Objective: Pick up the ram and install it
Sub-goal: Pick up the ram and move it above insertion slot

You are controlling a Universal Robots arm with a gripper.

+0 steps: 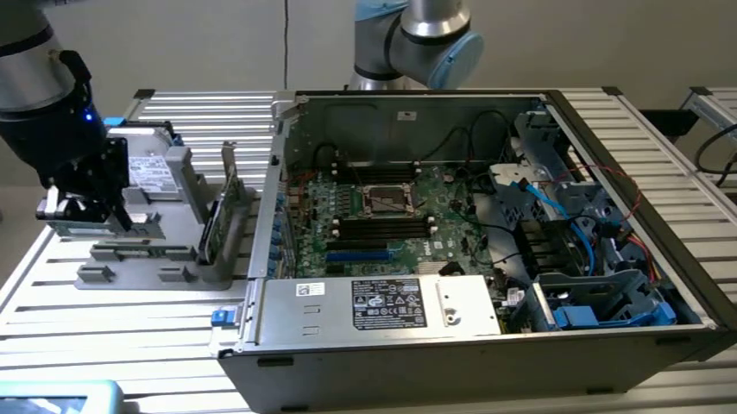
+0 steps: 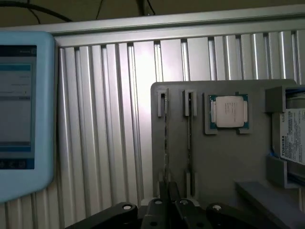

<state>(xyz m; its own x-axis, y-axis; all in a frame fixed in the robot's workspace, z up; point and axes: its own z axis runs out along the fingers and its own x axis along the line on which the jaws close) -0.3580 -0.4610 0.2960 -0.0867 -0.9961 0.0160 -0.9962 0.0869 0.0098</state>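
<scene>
Grey tray (image 2: 224, 167) | ram (image 2: 165, 138) edge-on, one end behind gripper (image 2: 169, 188) | gripper narrowed, holding the ram

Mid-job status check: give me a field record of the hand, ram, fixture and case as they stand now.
hand: shut, above the ram's slot; holding the ram
ram: on edge in the gripper, clear of its fixture slot, not installed
second stick: in the neighbouring slot
processor: seated in the fixture
fixture: on the slatted table, to the exterior view's left of the case
case: open, motherboard exposed
</scene>
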